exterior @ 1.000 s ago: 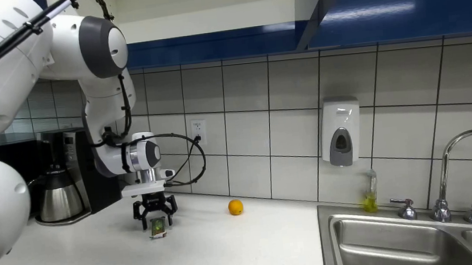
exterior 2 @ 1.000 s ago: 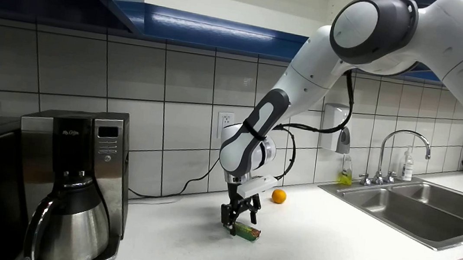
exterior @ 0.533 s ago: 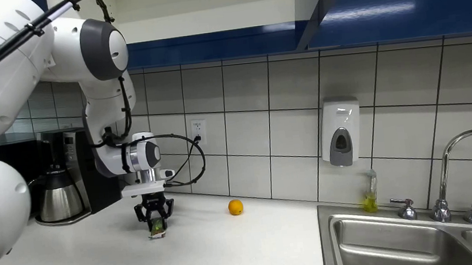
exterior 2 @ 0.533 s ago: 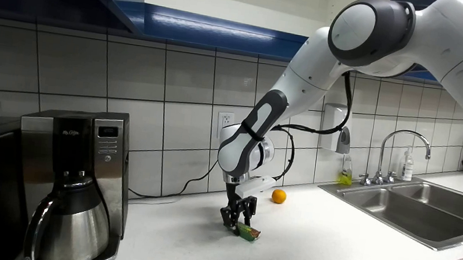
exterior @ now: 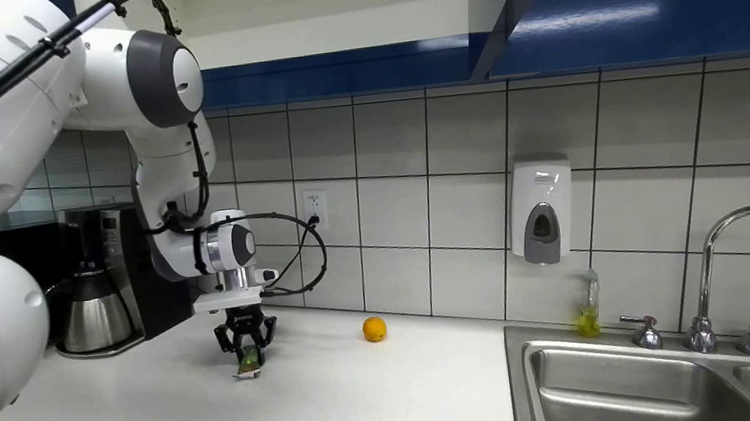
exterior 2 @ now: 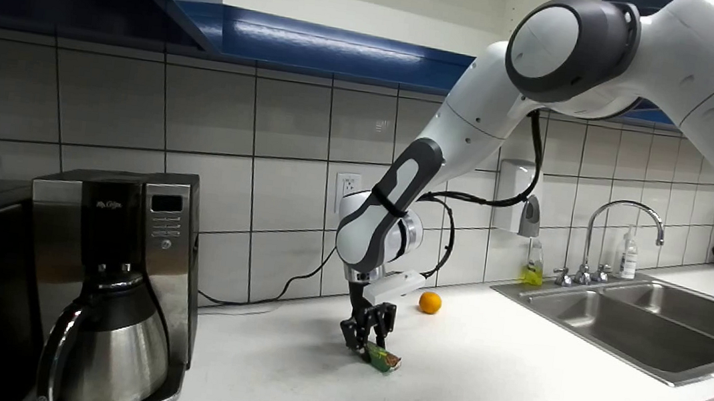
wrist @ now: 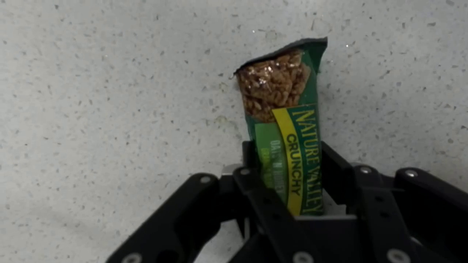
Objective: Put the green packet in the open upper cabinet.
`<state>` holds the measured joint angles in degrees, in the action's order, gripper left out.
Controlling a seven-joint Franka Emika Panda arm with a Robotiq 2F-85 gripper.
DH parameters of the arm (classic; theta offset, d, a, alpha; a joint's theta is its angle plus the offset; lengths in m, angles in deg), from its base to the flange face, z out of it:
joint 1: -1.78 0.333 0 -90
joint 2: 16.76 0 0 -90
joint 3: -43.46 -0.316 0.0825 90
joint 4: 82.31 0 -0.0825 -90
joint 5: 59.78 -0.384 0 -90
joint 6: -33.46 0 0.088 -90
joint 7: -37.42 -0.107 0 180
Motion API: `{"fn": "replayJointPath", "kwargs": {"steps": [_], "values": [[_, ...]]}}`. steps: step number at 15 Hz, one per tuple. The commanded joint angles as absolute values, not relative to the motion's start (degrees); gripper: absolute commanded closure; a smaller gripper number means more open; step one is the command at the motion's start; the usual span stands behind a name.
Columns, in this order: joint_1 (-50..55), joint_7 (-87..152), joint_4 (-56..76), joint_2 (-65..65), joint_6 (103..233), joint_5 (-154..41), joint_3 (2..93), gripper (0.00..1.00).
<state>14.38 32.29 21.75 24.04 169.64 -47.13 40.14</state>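
The grasp looks done to me, and the rest of the job lies ahead. In the wrist view my gripper [wrist: 290, 164] is drawn in on the green packet [wrist: 283, 120], its two jaws standing against both long sides with no gap I can make out, so I take it as held; how firm the pinch is I cannot tell from here. With the coffee maker [exterior 2: 114, 233] as my mark, the packet is down at the level of the machine's base, well apart from it on the side toward the sink [exterior: 521, 397], one end poking out beyond the grip. Whether that end touches the counter [exterior 2: 476, 389] I can't say for sure; it is low enough that I count the lift as not yet made. The open upper cabinet [exterior: 333, 75] hangs well above the coffee maker and off to that same side, its pale inside showing in both exterior views. The orange ball [exterior 2: 430, 302] lies farther from the coffee maker than the packet does; I leave it be. What remains, as I read it: raise the packet higher than the coffee maker's top, clear the cabinet's lower edge, set it inside and let go.
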Motion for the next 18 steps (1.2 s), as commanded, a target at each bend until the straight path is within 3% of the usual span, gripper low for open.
{"fn": "replayJointPath", "kwargs": {"steps": [1,12,18], "values": [[14.73,31.56,20.98,23.29,167.32,-48.24,40.67,0.82],[14.09,32.22,24.06,16.01,166.55,-50.81,39.8,0.82],[13.04,32.3,31.92,9.74,166.11,-51.42,40.01,0.82]]}}
